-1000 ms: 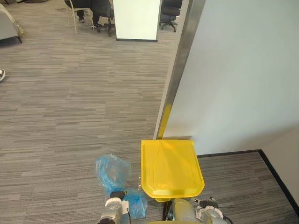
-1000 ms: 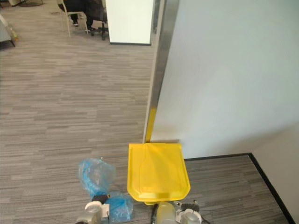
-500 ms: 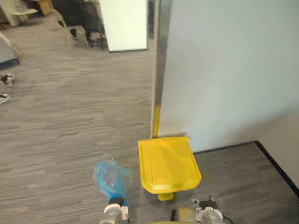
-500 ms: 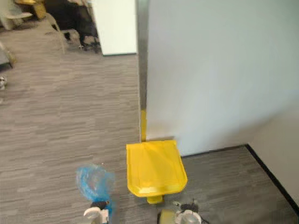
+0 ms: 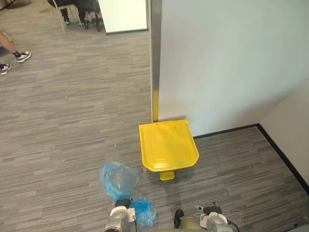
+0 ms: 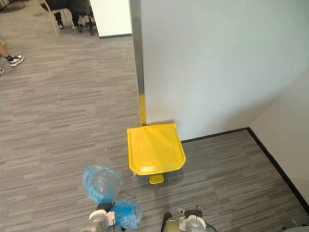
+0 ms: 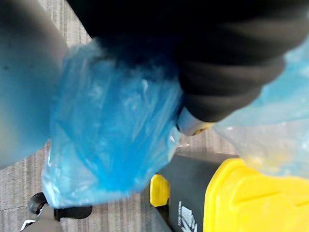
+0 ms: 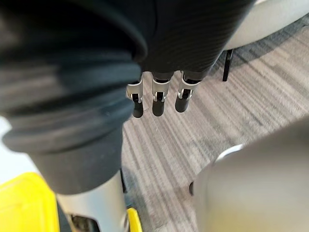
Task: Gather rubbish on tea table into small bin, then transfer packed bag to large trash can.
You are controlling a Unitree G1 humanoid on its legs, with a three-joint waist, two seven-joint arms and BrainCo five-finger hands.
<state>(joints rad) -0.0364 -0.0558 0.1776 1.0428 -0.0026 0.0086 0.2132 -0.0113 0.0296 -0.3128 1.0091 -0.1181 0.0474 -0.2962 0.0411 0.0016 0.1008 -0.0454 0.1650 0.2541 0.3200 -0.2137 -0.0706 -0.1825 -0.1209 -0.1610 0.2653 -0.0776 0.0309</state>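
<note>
The large trash can stands on the carpet against the white wall, its yellow lid (image 5: 168,145) closed and a yellow pedal (image 5: 167,175) at its front. A crumpled blue rubbish bag (image 5: 118,179) bulges above and beside my left hand (image 5: 122,203), low in the view and left of the can. In the left wrist view the blue bag (image 7: 111,140) is bunched against the dark cover, with the can's lid (image 7: 251,198) just beyond; my left hand is shut on the bag. My right hand (image 8: 154,99) hangs over the carpet with straight fingers, holding nothing.
A white wall (image 5: 231,63) with a metal edge strip (image 5: 155,58) stands behind the can, and a black skirting (image 5: 282,154) runs along the right. A person's shoes (image 5: 21,55) show at far left. Chairs (image 5: 72,12) stand at the far end of the carpet.
The camera has shifted, so the can now shows higher and smaller. A person's shoes are still in view at the left. The blue bag stays in my left hand.
</note>
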